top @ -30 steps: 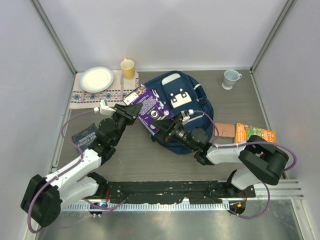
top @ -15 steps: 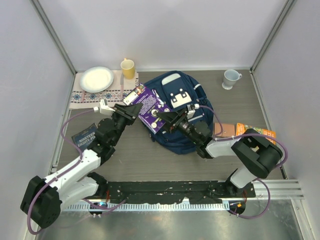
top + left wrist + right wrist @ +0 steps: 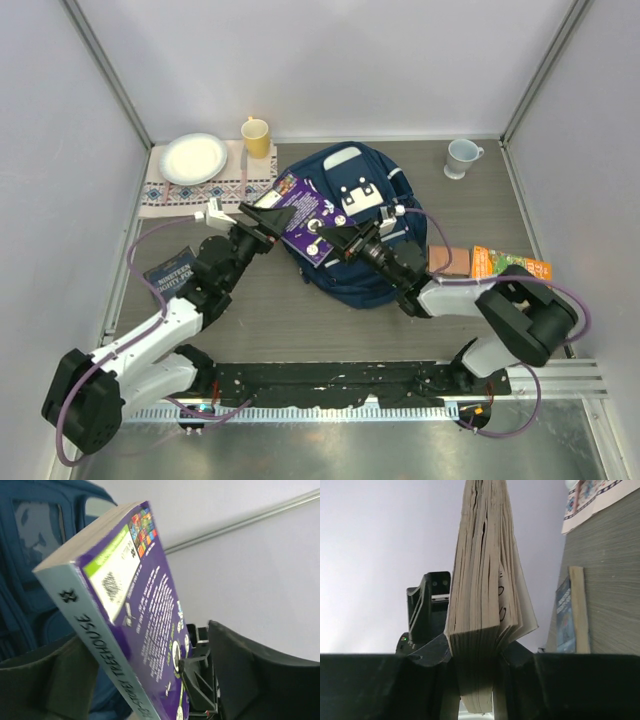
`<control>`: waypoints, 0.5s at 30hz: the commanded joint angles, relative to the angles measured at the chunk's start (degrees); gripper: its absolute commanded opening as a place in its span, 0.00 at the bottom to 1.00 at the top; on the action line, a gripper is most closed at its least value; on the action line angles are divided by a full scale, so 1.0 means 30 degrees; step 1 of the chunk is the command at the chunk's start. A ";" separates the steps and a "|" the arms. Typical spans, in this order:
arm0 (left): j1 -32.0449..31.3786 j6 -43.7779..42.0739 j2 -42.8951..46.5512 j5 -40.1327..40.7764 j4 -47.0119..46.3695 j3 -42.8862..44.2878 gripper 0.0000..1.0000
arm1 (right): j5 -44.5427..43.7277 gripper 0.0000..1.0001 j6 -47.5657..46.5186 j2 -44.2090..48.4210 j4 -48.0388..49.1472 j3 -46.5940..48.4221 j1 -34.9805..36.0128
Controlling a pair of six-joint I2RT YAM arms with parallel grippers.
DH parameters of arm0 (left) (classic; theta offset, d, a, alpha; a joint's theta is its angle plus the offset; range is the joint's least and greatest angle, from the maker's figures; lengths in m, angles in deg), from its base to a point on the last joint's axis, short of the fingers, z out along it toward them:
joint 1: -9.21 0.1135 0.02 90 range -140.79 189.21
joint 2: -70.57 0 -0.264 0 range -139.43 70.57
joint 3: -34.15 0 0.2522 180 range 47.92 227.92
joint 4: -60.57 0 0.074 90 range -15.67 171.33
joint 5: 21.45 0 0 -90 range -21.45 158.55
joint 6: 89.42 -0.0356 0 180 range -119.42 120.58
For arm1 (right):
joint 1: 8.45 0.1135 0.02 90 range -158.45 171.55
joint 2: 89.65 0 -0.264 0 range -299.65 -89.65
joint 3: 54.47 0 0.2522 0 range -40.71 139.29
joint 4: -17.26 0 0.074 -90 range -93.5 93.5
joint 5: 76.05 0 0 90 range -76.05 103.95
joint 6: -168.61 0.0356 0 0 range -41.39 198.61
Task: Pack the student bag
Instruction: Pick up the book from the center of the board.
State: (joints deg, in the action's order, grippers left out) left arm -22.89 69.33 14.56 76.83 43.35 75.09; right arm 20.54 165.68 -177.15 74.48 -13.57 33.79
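While the right gripper (image 3: 335, 240) stands clamped on the page edge of the purple Treehouse paperback (image 3: 300, 212) and the left gripper (image 3: 268, 218) has its jaws apart about the spine, you have the student bag (image 3: 400, 195) at mid-table, directly under and right of the book; right arm nearer, book's length running roughly far-to-near.

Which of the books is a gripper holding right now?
The purple book, clamped by the right gripper over the student bag; the dark blue book and orange book lie on the table.
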 commanded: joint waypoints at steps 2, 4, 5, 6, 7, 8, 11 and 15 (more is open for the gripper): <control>-0.0170 -0.3575 0.1118 -0.1351 0.3170 0.1511 0.98 | -0.2104 0.01 -0.5078 0.6412 -0.6559 0.0531 -0.0076; -0.0170 -0.5538 0.1412 -0.1090 0.5574 0.1954 1.00 | -0.5117 0.01 -0.7764 0.8416 -1.2954 0.1205 -0.0046; -0.0170 -0.6008 0.1675 -0.0972 0.6770 0.2188 1.00 | -0.6402 0.01 -0.8333 1.0224 -1.4968 0.1963 -0.0046; -0.0170 -0.7173 0.1764 -0.1000 0.7101 0.2248 1.00 | -0.7401 0.01 -0.8890 1.0880 -1.8353 0.2347 -0.0075; -0.0199 -0.7736 0.1794 -0.1087 0.7453 0.2336 1.00 | -0.9529 0.01 -0.9823 1.1612 -1.9721 0.2641 -0.0105; -0.0257 -0.8350 0.1794 -0.1088 0.8239 0.2685 1.00 | -1.0478 0.01 -1.0210 1.2170 -2.0981 0.3137 -0.0134; -0.1309 -1.1249 0.0831 0.0365 1.0257 0.4173 1.00 | -1.3178 0.01 -1.1033 1.3843 -2.4913 0.3901 -0.0338; -0.4471 -1.4854 -0.1834 0.4004 1.2523 0.6552 1.00 | -1.4616 0.01 -1.1560 1.5191 -2.7695 0.4606 -0.0632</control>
State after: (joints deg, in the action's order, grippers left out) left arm -29.14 39.39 14.19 79.36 72.16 87.82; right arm -11.70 136.11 -134.44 4.32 -3.67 32.52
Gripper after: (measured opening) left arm 0.994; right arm 0.289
